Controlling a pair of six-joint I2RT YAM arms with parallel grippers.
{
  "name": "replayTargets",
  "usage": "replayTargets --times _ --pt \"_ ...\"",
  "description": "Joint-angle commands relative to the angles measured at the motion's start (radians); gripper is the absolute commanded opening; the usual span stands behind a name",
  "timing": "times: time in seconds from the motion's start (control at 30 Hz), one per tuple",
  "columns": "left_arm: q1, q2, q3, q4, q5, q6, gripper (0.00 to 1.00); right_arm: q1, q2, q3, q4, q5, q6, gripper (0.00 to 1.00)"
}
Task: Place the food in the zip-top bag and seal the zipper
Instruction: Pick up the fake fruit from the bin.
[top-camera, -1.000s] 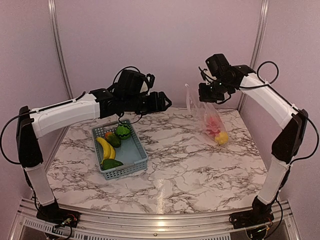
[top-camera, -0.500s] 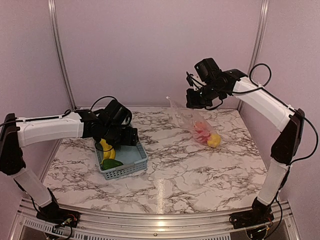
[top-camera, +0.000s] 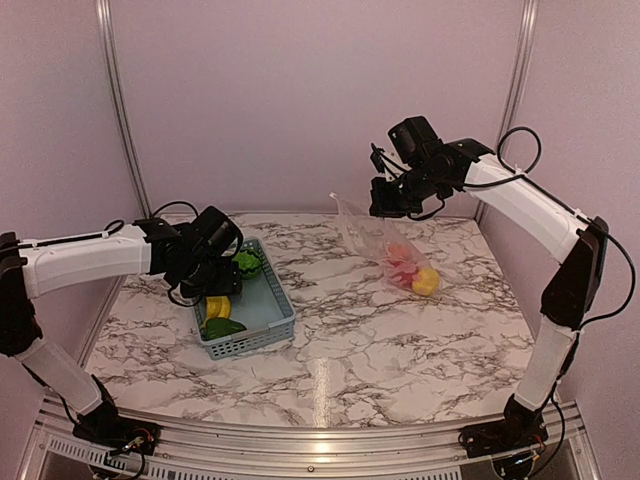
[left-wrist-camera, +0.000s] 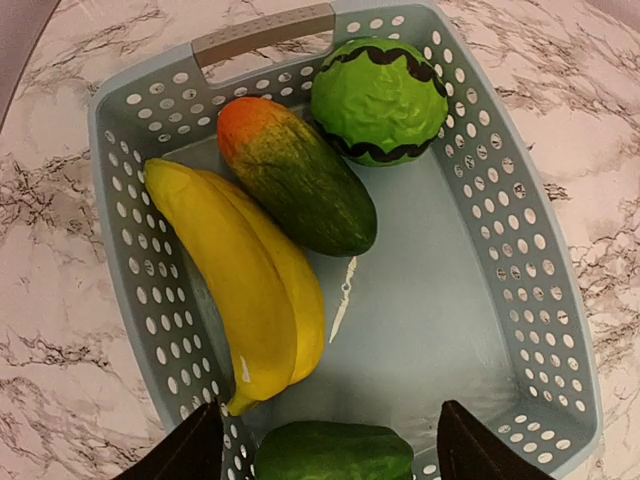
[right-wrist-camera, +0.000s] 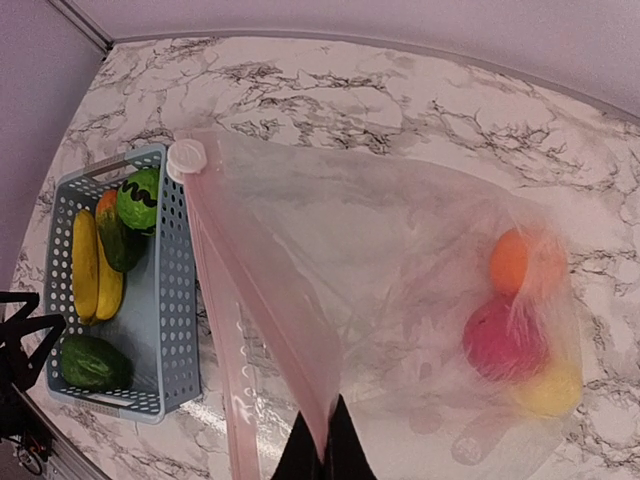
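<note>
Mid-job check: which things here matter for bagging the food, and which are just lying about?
For the job: bananas, watermelon, green-and-orange piece, dark green piece; the bag, its zipper, and the orange piece, red piece, yellow piece inside it.
Just there: basket, table.

Yellow bananas (left-wrist-camera: 245, 290) and green pieces (left-wrist-camera: 380, 95) lie outside the hanging clear zip-top bag (right-wrist-camera: 400, 240), which holds orange, red, yellow pieces (right-wrist-camera: 505, 340).

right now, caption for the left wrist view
Open left gripper above the mesh basket: bananas, watermelon, orange-tipped green piece, dark green piece.
</note>
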Motion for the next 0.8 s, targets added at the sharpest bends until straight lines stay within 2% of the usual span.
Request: replayTargets --times 0.0,0.17,0.4,0.53,0.77 --pt "0.020 0.025 0.038 -0.053 -0.049 -0.150 0.74 0.005 0.010 0.010 0.021 -0.014 -0.005 0.00" --pt "0.048 0.087 0.068 -0.012 -0.029 -0.223 0.71 0.004 0.004 0.009 0.019 -0.014 -0.008 0.00" --pt "0.101 0.130 0.071 0.009 -0.048 -0.362 0.62 0.004 -0.011 0.002 0.015 -0.007 -0.013 0.00" --pt "0.126 0.170 0.071 0.051 -0.017 -0.369 0.60 0.004 -0.017 -0.008 0.015 -0.009 -0.011 0.00" --pt "0.172 0.251 0.103 0.033 -0.006 -0.357 0.60 0.004 -0.021 -0.016 0.020 -0.009 -0.013 0.00"
